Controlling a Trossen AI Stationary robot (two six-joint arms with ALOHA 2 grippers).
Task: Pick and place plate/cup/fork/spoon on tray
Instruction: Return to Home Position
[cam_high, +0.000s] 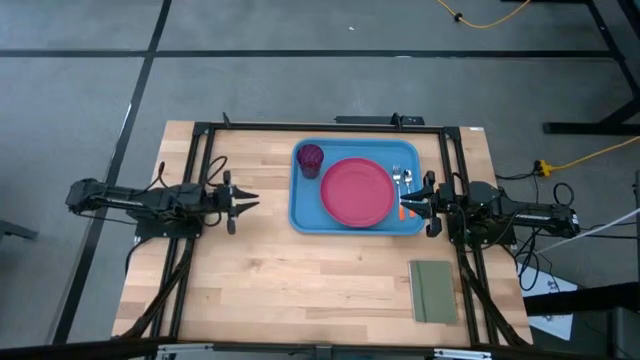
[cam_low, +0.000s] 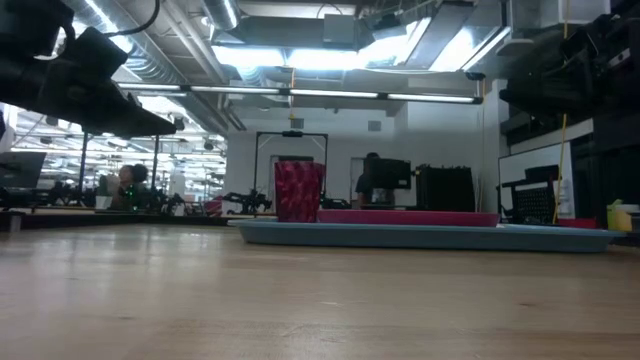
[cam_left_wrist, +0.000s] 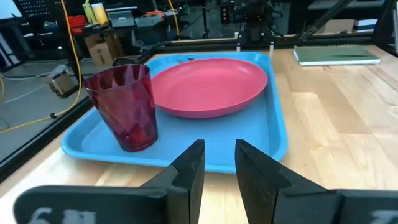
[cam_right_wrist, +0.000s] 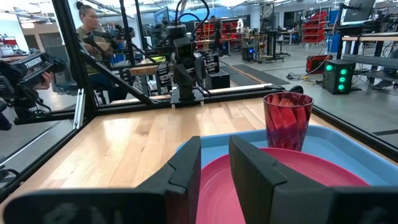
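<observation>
With plate (cam_high: 357, 192), cup (cam_high: 310, 158), fork (cam_high: 407, 181) and spoon (cam_high: 397, 181) all on the tray (cam_high: 305, 214) ahead of our right hand (cam_high: 424, 204), whose nearly closed fingers hold nothing, we judge it would pass well above the cutlery when pulling away, while our left hand (cam_high: 243, 200), also empty, waits well clear.

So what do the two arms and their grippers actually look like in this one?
Both arms are black, slim and jointed, with dark cables running back from their bases. The left gripper and right gripper each end in two flat, blocky black fingers. Pale lettering shows on the left wrist housing.
</observation>
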